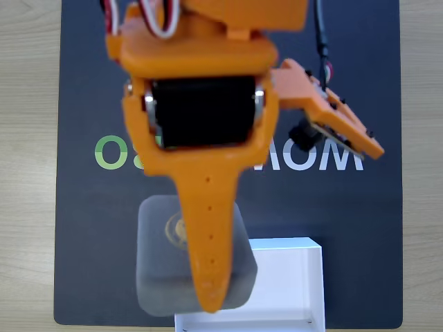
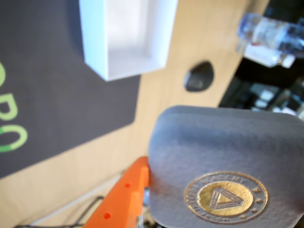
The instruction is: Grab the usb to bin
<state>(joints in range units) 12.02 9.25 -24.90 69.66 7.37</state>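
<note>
right now the gripper (image 1: 211, 294) is clamped on the usb (image 1: 160, 266), carried in the air, gold emblem facing the wrist view. the bin (image 1: 294, 277) sits just beyond and to the right of the fingertips in the fixed view, not squarely below. letting go here risks the block clipping the near wall and landing on the dark mat (image 1: 360, 228), since the block looks off-centre.

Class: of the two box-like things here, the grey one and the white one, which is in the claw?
The grey usb, marked by its gold emblem, is in the orange claw. The white bin sits open on the mat.
</note>
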